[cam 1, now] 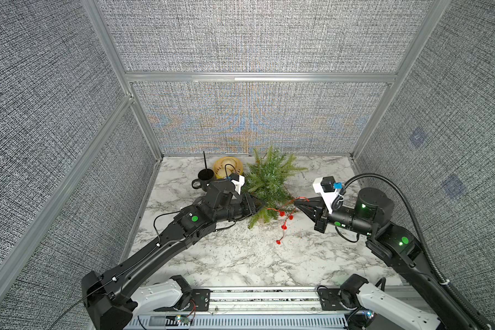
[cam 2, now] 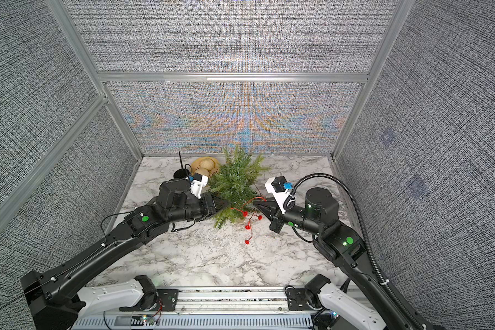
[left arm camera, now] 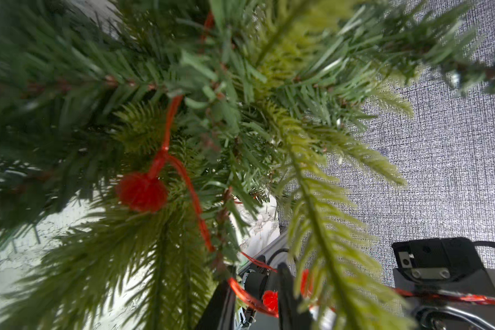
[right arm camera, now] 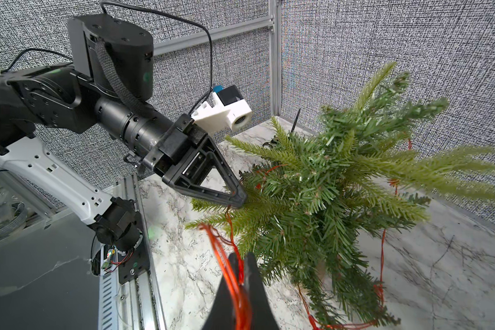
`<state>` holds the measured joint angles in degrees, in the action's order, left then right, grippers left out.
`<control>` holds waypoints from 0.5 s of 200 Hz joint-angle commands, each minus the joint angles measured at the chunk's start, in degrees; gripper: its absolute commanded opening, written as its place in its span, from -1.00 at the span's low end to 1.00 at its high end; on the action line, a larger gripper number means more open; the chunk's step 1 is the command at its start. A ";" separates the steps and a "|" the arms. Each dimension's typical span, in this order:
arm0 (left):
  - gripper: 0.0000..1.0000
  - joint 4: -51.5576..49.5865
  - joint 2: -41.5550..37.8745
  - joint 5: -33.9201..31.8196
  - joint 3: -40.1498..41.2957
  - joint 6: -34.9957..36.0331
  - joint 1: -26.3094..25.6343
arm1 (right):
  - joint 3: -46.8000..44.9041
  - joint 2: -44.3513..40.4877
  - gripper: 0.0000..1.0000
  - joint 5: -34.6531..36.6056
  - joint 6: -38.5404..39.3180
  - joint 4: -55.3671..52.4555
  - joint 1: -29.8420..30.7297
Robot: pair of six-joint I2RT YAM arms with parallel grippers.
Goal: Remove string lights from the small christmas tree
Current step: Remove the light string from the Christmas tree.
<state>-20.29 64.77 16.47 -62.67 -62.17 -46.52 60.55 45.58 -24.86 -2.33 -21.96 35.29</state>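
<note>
The small green artificial pine tree stands toward the back of the white-and-grey marble tabletop, between the two arms. Just beside it, on the robot's left, are a black mug with a thin black stick standing in it and a tan round dish. The string of thin reddish wire with small round red bulbs is partly on the tree. The right wrist view shows wire looping through the lower and outer branches. The left wrist view shows one fuzzy red bulb hanging among the needles. In both top views a loose strand with several bulbs hangs in the air above the marble in front of the tree, toward the near edge. The right gripper sits high beside the tree on the robot's right. Its two black fingers are pressed together on a bunch of the red wire, which runs slack from the fingertips into the branches. The left gripper reaches in from the opposite side, its tip at the outer needles. In the left wrist view its dark fingers stand a little apart, with wire and foliage across the gap. I cannot tell whether they pinch a branch, the wire or nothing. The two grippers are near each other but not touching.
</note>
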 commanded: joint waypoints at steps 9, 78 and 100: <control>-0.61 0.10 -0.91 -1.66 0.51 0.96 -0.08 | -0.35 0.55 -1.00 -0.19 -0.48 2.22 0.53; -0.60 1.13 0.15 -0.78 0.18 1.53 -0.06 | -0.61 1.74 -1.00 0.74 -0.75 3.30 2.83; -0.57 1.70 0.81 -0.44 0.35 1.31 -0.06 | -0.62 1.63 -1.00 1.26 -0.58 3.24 3.06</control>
<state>-20.08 64.99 15.22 -62.24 -61.47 -46.52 59.77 47.33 -24.25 -3.09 -20.67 38.11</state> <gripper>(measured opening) 0.215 0.051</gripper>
